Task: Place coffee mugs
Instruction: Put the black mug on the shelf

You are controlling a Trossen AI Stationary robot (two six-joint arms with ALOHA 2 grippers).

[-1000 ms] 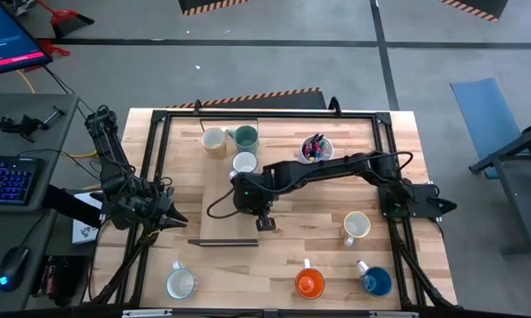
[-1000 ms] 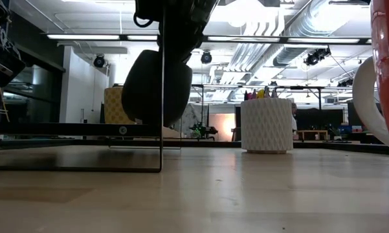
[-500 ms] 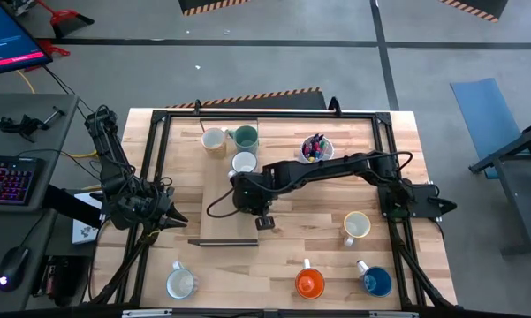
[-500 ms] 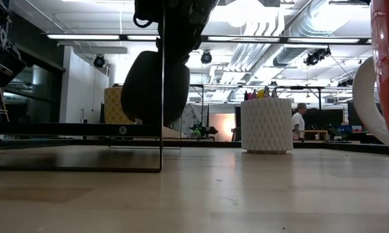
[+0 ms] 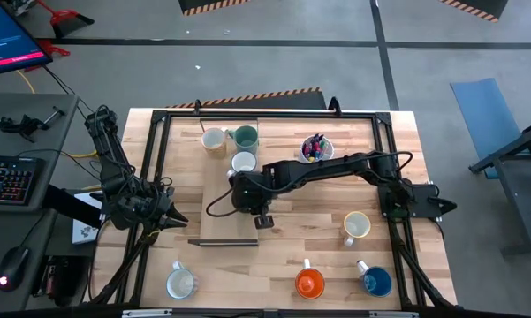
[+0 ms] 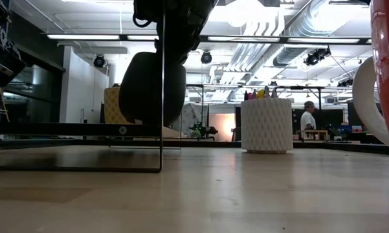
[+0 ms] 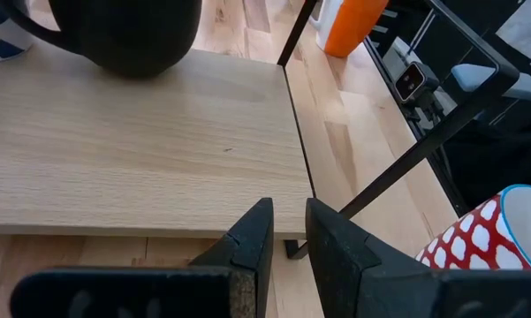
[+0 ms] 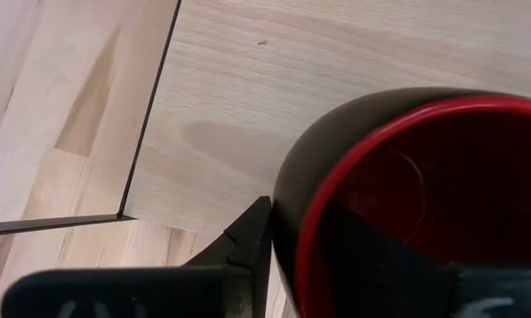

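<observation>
Right tool (image 5: 245,193): over the raised wooden board (image 5: 214,225) at mid-worktop, with a dark mug (image 8: 398,194), red inside, between its fingers (image 8: 252,231). One finger sits just beside the mug's outer wall; whether it presses the wall or stands free cannot be told. In the low view the mug (image 6: 152,87) shows at board level under the arm; contact with the board cannot be confirmed.

Left tool (image 7: 284,237): at the worktop's left edge, fingers close together with a narrow gap, nothing between them.

On the board's far end: a cream mug (image 5: 214,140), a teal mug (image 5: 246,136) and a white mug (image 5: 244,162), grouped close together.

Pen cup (image 5: 316,147): behind the right arm, toward the worktop's far edge, clear of the board.

Worktop (image 5: 318,230), near edge, left to right: a pale mug (image 5: 181,283), an orange mug (image 5: 309,283), a blue mug (image 5: 376,281). A cream mug with yellow interior (image 5: 357,226) stands near the right edge.
</observation>
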